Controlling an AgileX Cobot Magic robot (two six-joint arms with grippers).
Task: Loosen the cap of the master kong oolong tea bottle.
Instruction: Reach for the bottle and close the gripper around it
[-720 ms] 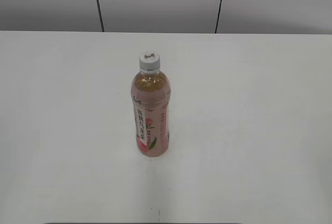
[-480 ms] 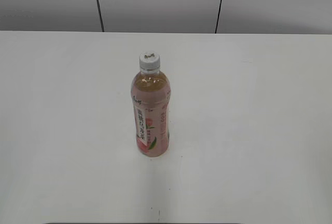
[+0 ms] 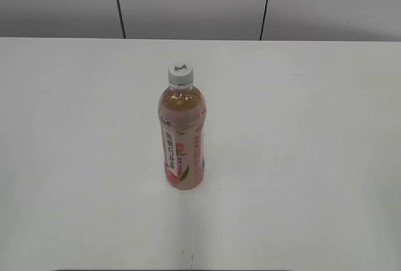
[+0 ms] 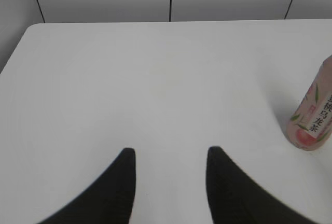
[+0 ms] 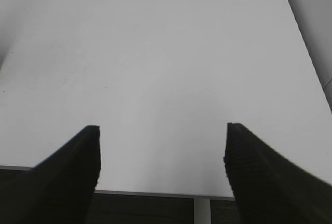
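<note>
slim clear plastic bottle of amber tea with pink label [image 3: 182, 139] is stood upright mid white desk [image 3: 301, 158], small white screw cap [image 3: 180, 73] fitted | left claw [image 4: 168, 156] held apart, bottle seen far right of it | right claw [image 5: 162, 141] spread wide over desk edge, bottle unseen there

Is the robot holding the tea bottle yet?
No. Both the left gripper and right gripper are open and empty; the bottle stands alone.
</note>
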